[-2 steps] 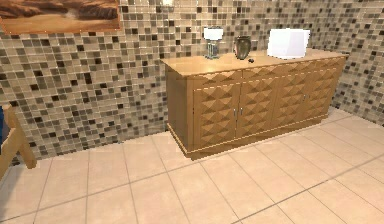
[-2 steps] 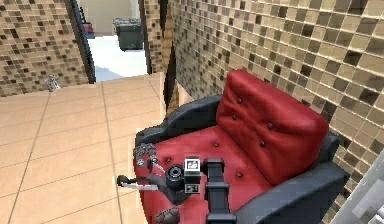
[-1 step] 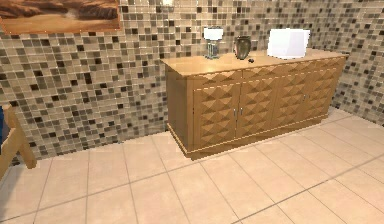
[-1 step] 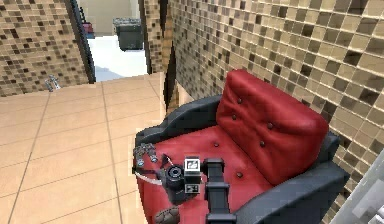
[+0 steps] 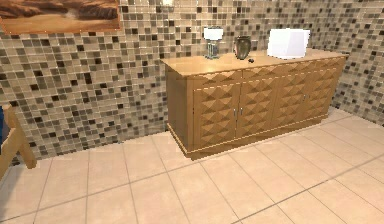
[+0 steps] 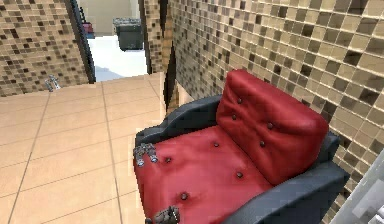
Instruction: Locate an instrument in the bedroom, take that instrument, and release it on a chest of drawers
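Observation:
A wooden cabinet (image 5: 255, 100) with patterned door fronts stands against the mosaic-tiled wall in the forward view. On its top are a pale jar-like object (image 5: 212, 42), a dark rounded object (image 5: 243, 47) and a white box (image 5: 288, 43). In the arm side view a red buttoned armchair (image 6: 235, 150) with a dark frame stands close by. A small grey object (image 6: 147, 153) lies on the seat's front edge and another dark bit (image 6: 165, 214) lies near the bottom edge.
Tan tile floor (image 5: 200, 185) stretches before the cabinet. A framed picture (image 5: 60, 15) hangs at the upper left, and a wooden piece with blue (image 5: 10, 130) sits at the left edge. A doorway (image 6: 115, 40) leads to a room with a dark bin (image 6: 128, 33). A small object (image 6: 52, 83) lies on the floor.

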